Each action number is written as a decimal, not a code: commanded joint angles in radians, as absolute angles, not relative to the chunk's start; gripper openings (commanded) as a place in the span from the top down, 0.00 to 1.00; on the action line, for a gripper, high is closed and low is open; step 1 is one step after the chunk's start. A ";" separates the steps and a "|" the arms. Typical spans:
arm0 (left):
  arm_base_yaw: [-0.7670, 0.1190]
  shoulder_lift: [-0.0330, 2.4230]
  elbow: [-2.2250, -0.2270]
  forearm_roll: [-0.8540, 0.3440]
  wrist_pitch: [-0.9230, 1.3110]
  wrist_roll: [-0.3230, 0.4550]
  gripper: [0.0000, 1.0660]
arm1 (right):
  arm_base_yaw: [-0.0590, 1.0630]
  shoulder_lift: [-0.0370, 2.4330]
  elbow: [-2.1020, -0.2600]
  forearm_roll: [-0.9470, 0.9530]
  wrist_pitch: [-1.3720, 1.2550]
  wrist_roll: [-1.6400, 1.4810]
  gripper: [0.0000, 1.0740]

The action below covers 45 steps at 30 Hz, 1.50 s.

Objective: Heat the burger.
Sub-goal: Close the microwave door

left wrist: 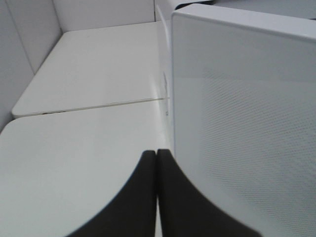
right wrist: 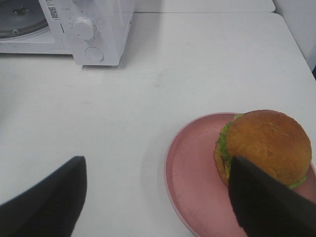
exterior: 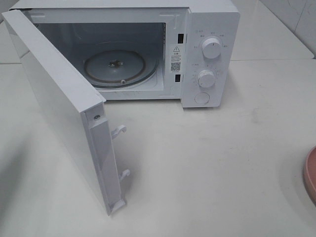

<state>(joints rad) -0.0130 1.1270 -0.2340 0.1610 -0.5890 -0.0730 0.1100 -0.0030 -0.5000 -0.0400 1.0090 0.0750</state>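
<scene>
The burger (right wrist: pixel 266 143), with a golden-brown bun and a green lettuce frill, sits on a round pink plate (right wrist: pixel 192 173) in the right wrist view. My right gripper (right wrist: pixel 156 163) is open and empty, hovering over the plate's near side; one of its fingers (right wrist: pixel 261 197) overlaps the burger's edge. The white microwave (exterior: pixel 210 54) stands at the back of the table with its door (exterior: pixel 59 103) swung wide open to the left and its glass turntable (exterior: pixel 116 66) bare. My left gripper (left wrist: pixel 156 168) is shut and empty, close beside the door's outer face (left wrist: pixel 242 123). Neither gripper shows in the exterior view.
Only the rim of the pink plate (exterior: pixel 311 175) shows at the right edge of the exterior view. The microwave's two knobs (exterior: pixel 212 48) face front. The white table (exterior: pixel 207 163) stretches in front of the microwave. A wall stands behind it.
</scene>
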 commanded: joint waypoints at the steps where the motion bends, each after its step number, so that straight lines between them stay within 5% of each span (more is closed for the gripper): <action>1: -0.013 1.190 -0.237 0.276 -0.688 -0.176 1.00 | 0.105 -0.033 -0.498 -0.037 0.998 0.061 0.29; 6: -0.013 1.274 -0.238 0.403 -0.813 -0.225 1.00 | 0.105 -0.033 -0.498 -0.037 0.998 0.061 0.29; 15: -0.075 1.374 -0.261 0.410 -0.908 -0.231 1.00 | 0.105 -0.033 -0.498 -0.037 0.998 0.061 0.29; 38: -0.422 1.587 -0.402 0.021 -0.903 -0.164 1.00 | 0.105 -0.033 -0.498 -0.037 0.998 0.062 0.29; 45: -0.565 1.668 -0.518 -0.205 -0.877 -0.014 1.00 | 0.105 -0.033 -0.498 -0.037 0.998 0.062 0.29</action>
